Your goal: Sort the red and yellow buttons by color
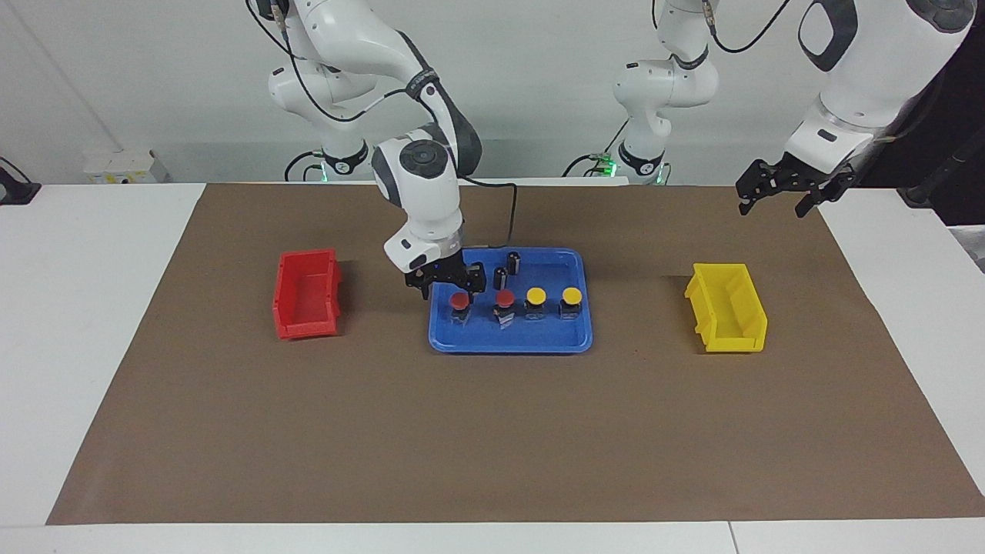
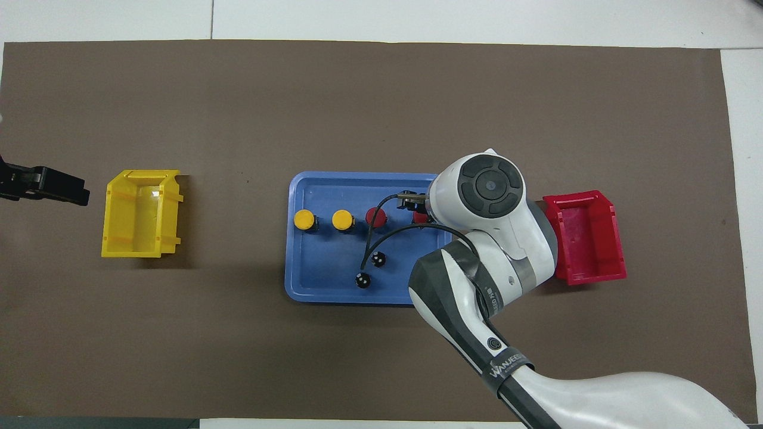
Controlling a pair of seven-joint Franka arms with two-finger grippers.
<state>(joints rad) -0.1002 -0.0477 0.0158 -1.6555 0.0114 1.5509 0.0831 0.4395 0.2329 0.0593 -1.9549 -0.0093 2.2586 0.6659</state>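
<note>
Four buttons stand in a row in the blue tray (image 1: 508, 344): two red buttons (image 1: 459, 300) (image 1: 505, 298) toward the right arm's end and two yellow buttons (image 1: 535, 295) (image 1: 571, 295) toward the left arm's end. My right gripper (image 1: 451, 286) is open, low over the end red button, with its fingers straddling it just above the cap. In the overhead view the right arm hides most of that button (image 2: 421, 218). The other red button (image 2: 375, 215) and the yellow buttons (image 2: 342, 219) (image 2: 304, 219) show. My left gripper (image 1: 773, 204) is open and empty, and waits raised past the yellow bin.
A red bin (image 1: 306, 296) stands toward the right arm's end of the table and a yellow bin (image 1: 727, 308) toward the left arm's end; both look empty. Two dark cylinders (image 1: 513, 261) (image 1: 500, 277) stand in the tray, nearer to the robots than the buttons. Brown paper covers the table.
</note>
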